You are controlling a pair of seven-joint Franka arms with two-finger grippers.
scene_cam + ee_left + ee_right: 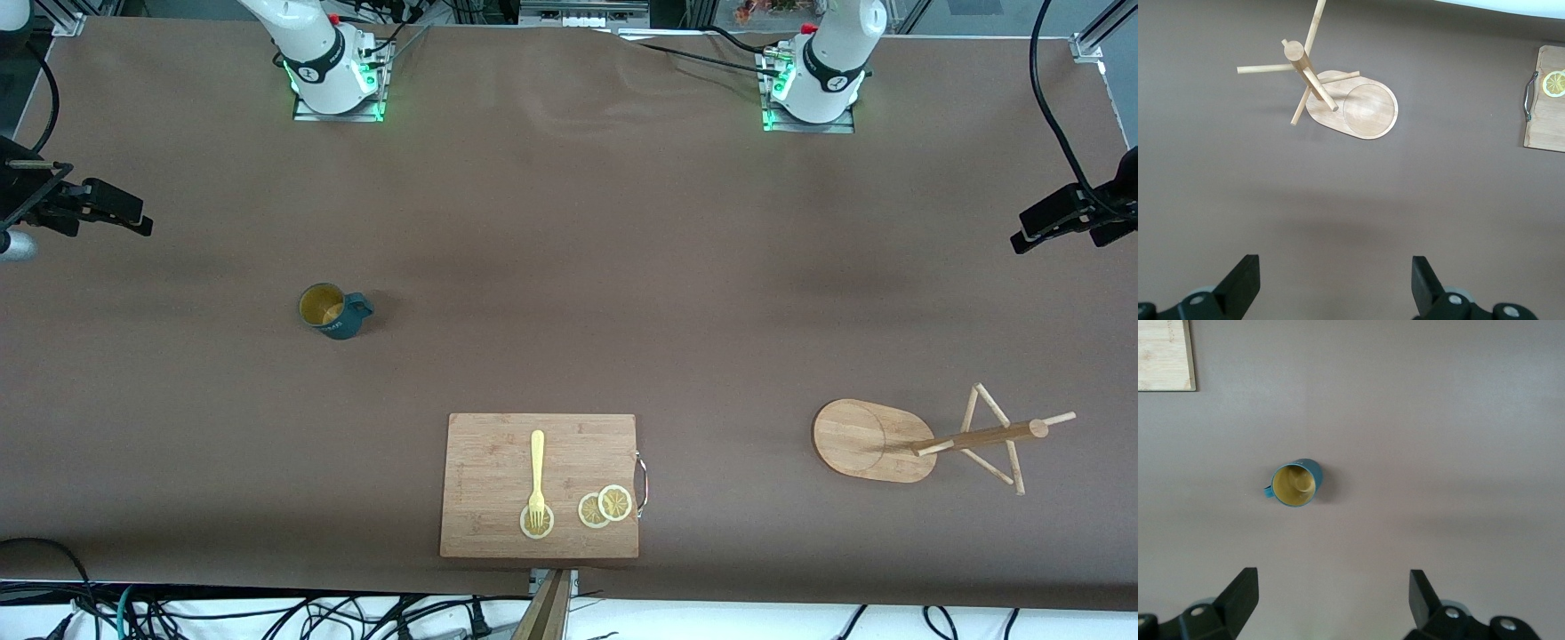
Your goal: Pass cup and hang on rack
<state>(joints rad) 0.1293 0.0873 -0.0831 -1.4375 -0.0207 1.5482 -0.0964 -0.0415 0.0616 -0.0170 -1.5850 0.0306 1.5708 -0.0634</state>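
Cup [332, 311] untouched; both grippers wide, empty.

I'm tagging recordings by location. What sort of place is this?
Probably a robotics lab, not a kitchen: two bolted arm bases on a brown-covered table, framing and loose cables at its edges, with staged props: cup, rack.

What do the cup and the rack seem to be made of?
The cup: probably glazed ceramic, dark teal outside, yellowish inside with a slight shine; enamelled metal is also possible. The rack: light unpainted wood, perhaps bamboo, with visible grain on its oval base and thin round pegs.
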